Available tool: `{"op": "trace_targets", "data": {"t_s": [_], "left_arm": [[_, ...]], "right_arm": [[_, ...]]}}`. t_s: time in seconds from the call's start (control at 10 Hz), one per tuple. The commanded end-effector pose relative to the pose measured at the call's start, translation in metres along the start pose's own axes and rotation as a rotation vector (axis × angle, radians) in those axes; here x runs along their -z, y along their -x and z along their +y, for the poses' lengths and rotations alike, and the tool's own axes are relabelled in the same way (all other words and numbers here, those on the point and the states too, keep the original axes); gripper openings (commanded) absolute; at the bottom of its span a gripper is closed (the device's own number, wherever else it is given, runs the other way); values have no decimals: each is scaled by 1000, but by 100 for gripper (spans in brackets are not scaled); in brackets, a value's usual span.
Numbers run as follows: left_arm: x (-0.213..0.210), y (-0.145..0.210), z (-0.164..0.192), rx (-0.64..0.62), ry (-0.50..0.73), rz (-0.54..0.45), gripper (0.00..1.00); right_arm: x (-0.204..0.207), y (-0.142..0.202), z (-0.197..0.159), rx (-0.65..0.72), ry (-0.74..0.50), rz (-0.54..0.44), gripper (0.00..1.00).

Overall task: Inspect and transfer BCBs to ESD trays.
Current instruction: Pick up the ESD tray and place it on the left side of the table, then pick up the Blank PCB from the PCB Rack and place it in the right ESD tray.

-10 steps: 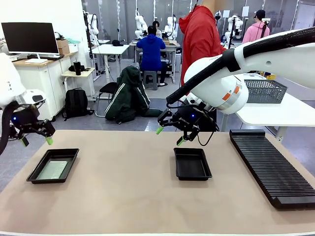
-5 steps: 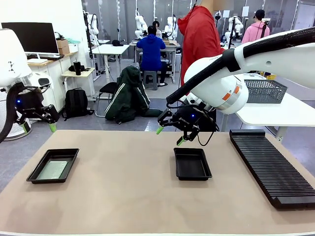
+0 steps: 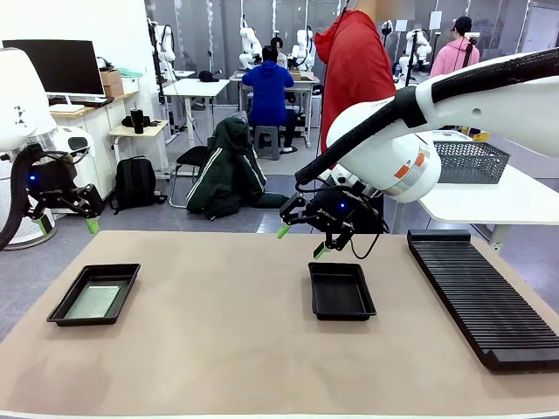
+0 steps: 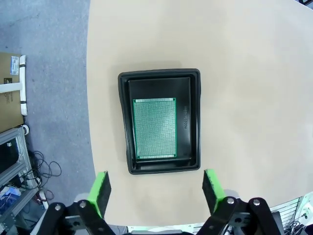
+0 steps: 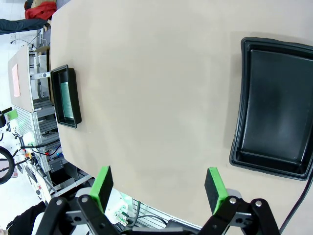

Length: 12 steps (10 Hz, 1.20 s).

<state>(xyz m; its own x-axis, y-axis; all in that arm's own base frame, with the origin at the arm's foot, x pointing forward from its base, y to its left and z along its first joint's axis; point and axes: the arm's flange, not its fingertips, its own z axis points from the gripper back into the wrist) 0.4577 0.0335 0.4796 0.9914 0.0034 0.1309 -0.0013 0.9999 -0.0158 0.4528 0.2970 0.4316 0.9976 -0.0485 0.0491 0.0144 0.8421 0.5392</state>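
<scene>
A pale grey-green BCB [image 3: 93, 301] [image 4: 154, 128] lies flat in the left black ESD tray [image 3: 65, 305] [image 4: 193, 122] near the table's left edge. A second ESD tray [image 3: 341, 291] [image 5: 274, 105] sits mid-table with nothing in it. My left gripper [image 3: 65, 225] [image 4: 156, 190] hangs open high above the table close to the left tray, its green fingertips spread wide. High up to the left of the middle tray hovers my right gripper [image 3: 301, 241] [image 5: 159, 188], also open, holding nothing. The left tray [image 5: 66, 95] with its board also appears far off in the right wrist view.
A long black ribbed rack [image 3: 485, 292] runs along the table's right side. A grey mesh basket [image 3: 470, 161] stands on a white side table behind it. A person in a red jacket [image 3: 354, 70] stands at the far edge. Bare tan tabletop [image 3: 218, 323] lies between the trays.
My left gripper has risen almost straight up. The right arm has stayed put.
</scene>
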Motion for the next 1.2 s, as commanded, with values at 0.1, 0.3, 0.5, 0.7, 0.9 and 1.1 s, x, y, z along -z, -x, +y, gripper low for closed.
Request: {"op": "trace_targets", "data": {"t_s": [0.1,0.3,0.5,0.7,0.9,1.1], "left_arm": [[2,1,0,-2,8,-7,100],[2,1,0,-2,8,-7,100],[2,1,0,-2,8,-7,100],[2,1,0,-2,8,-7,100],[2,1,0,-2,8,-7,100],[2,1,0,-2,8,-7,100]], "right_arm": [[0,0,1,13,16,-5,100],[0,0,1,13,16,-5,100],[0,0,1,13,16,-5,100],[0,0,1,13,16,-5,100],[0,0,1,13,16,-5,100],[0,0,1,13,16,-5,100]]}}
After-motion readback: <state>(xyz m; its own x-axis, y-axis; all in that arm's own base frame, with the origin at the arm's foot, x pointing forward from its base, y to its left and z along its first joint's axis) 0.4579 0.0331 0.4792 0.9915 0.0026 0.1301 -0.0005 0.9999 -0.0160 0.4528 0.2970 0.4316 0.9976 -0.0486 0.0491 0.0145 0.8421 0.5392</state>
